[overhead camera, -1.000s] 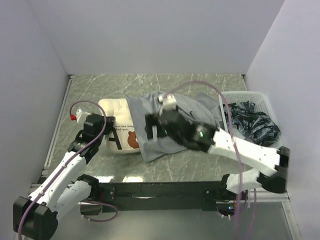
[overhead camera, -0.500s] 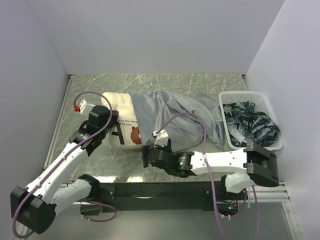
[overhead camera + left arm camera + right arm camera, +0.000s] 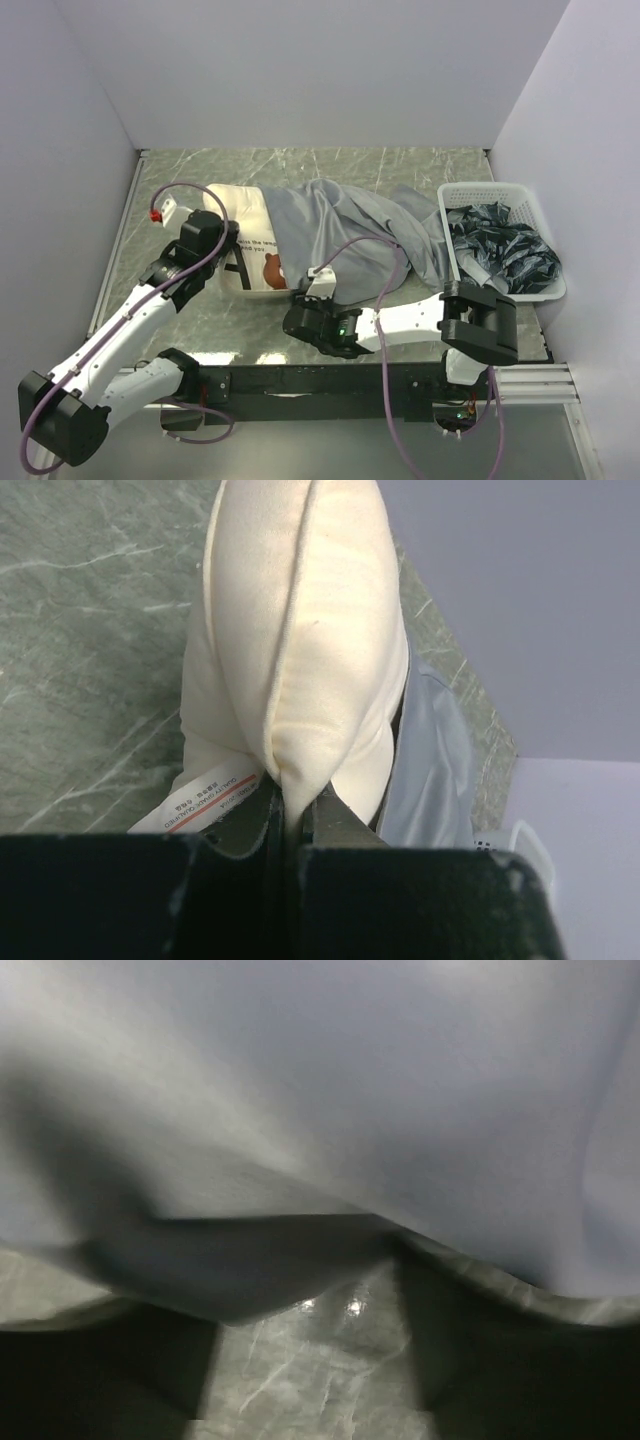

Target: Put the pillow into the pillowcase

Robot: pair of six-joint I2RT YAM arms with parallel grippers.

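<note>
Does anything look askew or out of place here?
Nothing spilled or damaged. The plain grey fabric pillowcase lies rumpled, covering only part of the cream-white ridged pillow; the bear-face end sticks out, pinched in the left hand.

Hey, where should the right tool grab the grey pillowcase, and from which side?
I'd take the near hem of the pillowcase, by the bear face on the pillow. Come from the near side, low along the table: the right wrist view shows that edge draped clear of the marble, leaving a gap for one finger to slip under. The left tool pinches the pillow's seam.
</note>
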